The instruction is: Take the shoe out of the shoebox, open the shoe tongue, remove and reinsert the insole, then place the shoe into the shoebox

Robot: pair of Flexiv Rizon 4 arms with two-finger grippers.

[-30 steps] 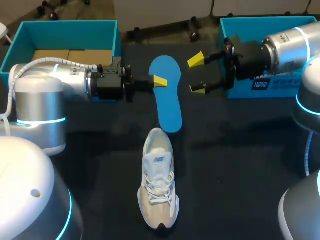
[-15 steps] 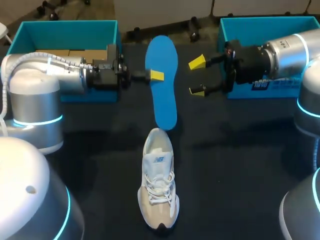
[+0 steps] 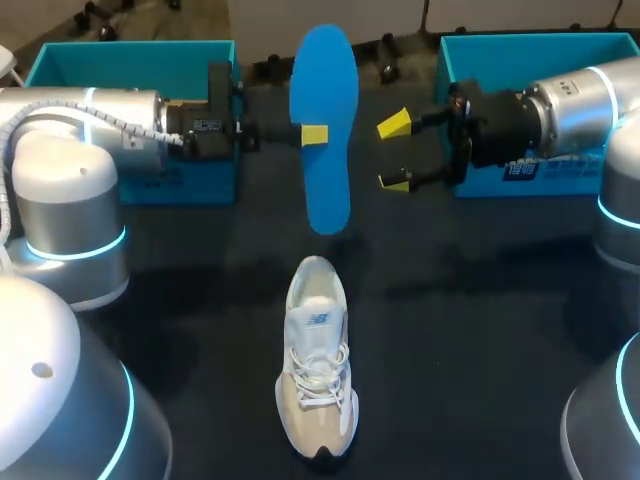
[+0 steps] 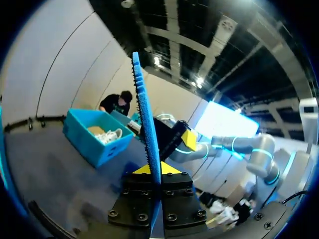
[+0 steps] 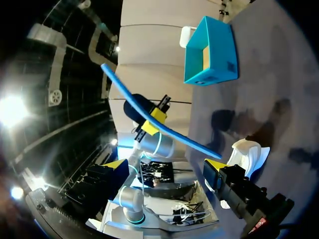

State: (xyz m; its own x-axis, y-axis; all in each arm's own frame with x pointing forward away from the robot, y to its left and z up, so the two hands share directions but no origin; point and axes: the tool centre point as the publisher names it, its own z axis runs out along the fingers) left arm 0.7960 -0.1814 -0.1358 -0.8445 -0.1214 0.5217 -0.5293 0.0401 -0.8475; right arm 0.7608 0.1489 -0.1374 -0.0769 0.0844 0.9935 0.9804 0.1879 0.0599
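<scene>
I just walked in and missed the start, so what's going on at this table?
The left gripper is shut on the blue insole, holding it up off the table. The right gripper hangs open beside it, holding nothing. The white shoe lies on the table nearer the robot, and its insole is not yet put back.

The left arm point(image 3: 85, 135) and right arm point(image 3: 585, 100) are clad in rounded silver shells ringed with glowing cyan. A white ribbed cable point(image 3: 115, 113) is strung along the left. The left gripper point(image 4: 157, 169) is built on a black base studded with screws.
</scene>
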